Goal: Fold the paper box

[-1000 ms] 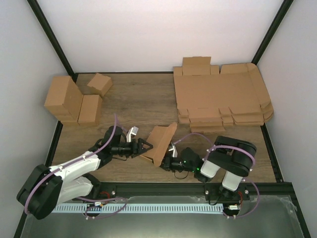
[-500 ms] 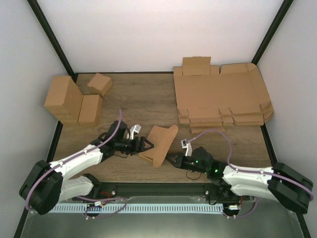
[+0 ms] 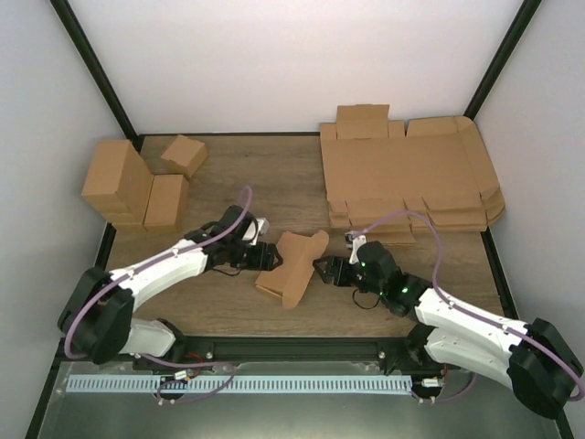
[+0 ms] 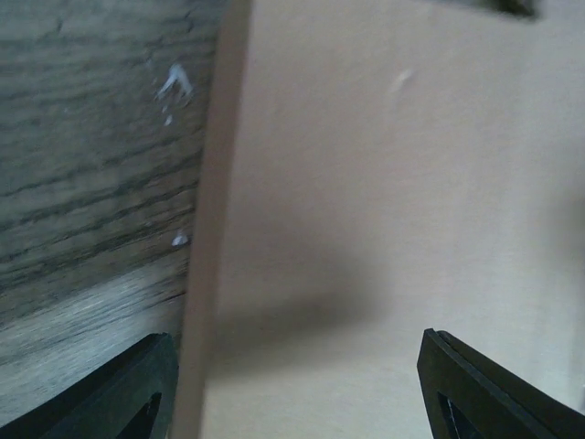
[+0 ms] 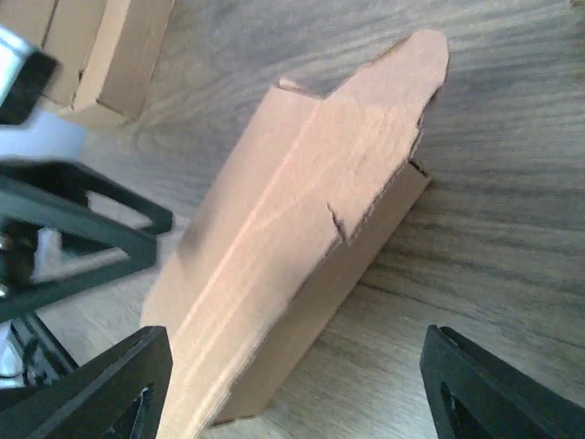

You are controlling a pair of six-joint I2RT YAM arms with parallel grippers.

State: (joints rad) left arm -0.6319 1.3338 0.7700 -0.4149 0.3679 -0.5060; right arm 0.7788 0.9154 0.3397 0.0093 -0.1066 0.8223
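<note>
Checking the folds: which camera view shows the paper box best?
Right wrist view: most of the paper box, its flap and creases sharp. Top external shows it whole but small; left wrist, only a blurred close-up panel.

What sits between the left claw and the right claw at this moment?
Only the paper box lies between the left claw and the right claw. The top external view shows this best.

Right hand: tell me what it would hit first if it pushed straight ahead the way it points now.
The paper box. The right hand is open and aims at the box's long side, with nothing between them. The gap looks short, though depth is hard to judge.
</note>
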